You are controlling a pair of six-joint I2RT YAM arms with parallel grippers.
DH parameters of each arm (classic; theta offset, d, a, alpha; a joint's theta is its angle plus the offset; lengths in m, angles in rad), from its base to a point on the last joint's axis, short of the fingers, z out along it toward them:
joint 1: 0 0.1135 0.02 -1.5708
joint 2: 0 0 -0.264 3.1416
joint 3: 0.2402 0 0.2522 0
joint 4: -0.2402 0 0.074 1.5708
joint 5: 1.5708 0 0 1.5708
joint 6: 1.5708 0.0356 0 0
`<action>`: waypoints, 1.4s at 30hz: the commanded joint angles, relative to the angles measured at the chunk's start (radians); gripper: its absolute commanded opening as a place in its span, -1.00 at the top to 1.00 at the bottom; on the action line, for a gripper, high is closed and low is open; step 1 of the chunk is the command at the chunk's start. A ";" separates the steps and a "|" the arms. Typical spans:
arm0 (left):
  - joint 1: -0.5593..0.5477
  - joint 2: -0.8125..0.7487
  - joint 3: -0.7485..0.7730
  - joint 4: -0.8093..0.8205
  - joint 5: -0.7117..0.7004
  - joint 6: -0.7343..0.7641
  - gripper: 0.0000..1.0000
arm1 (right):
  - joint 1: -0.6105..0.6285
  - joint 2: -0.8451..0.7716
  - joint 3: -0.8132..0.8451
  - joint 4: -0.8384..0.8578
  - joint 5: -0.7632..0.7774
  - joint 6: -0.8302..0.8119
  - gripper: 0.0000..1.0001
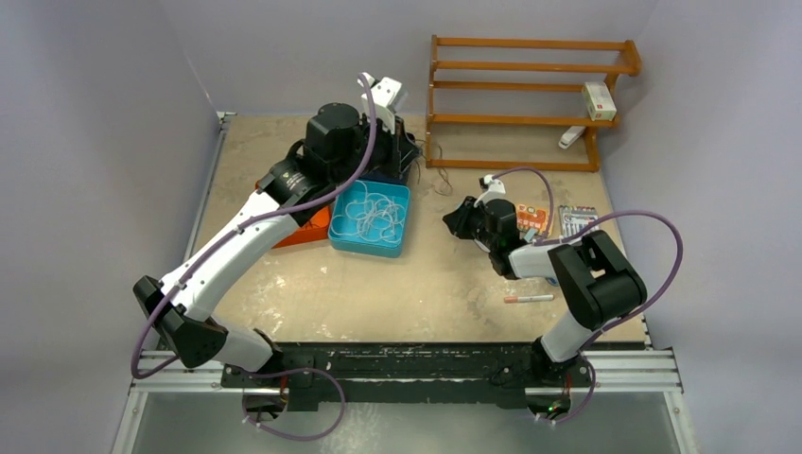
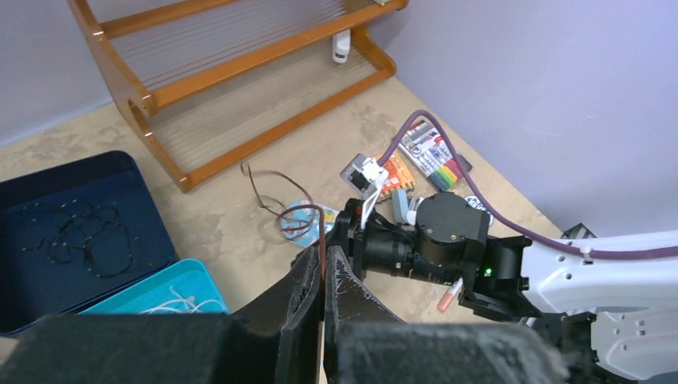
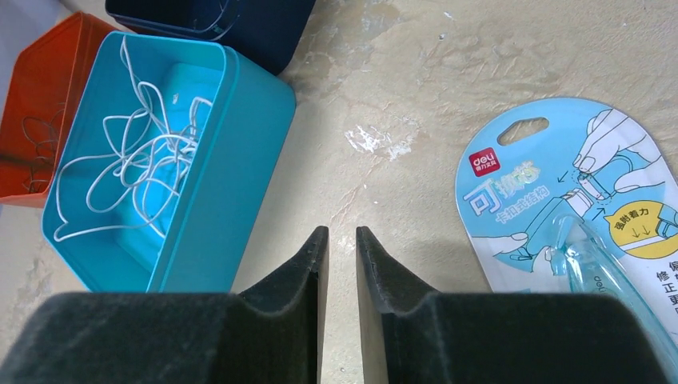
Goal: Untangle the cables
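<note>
My left gripper (image 2: 325, 248) is shut on a thin brown cable (image 2: 322, 228), which rises from between the jaws and hangs in the air, in front of a blue packet in the left wrist view. In the top view this cable (image 1: 440, 177) hangs right of the left gripper (image 1: 409, 156), in front of the rack. White cables (image 3: 128, 152) lie loose in a light blue tray (image 1: 392, 241). Dark cables (image 2: 84, 232) lie in a navy box (image 2: 48, 280). My right gripper (image 3: 341, 230) hovers over bare table beside the tray, its jaws a narrow gap apart with nothing between them.
An orange tray (image 3: 60, 48) with thin dark wires sits left of the blue one. A wooden rack (image 1: 530, 95) stands at the back right. A blue correction-tape packet (image 3: 560, 200), a marker pack (image 1: 577, 219) and a pen (image 1: 528, 298) lie near the right arm.
</note>
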 commanded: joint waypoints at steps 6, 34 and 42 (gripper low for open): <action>0.015 -0.024 0.114 -0.093 -0.117 0.074 1.00 | -0.002 -0.010 -0.018 0.031 0.027 0.004 0.62; 0.277 -0.093 -0.047 -0.134 -0.334 0.056 1.00 | -0.002 -0.327 0.019 -0.059 -0.096 -0.212 -0.08; 0.368 -0.106 -0.131 -0.148 -0.471 0.060 1.00 | -0.002 -0.307 0.020 -0.037 -0.110 -0.210 -0.11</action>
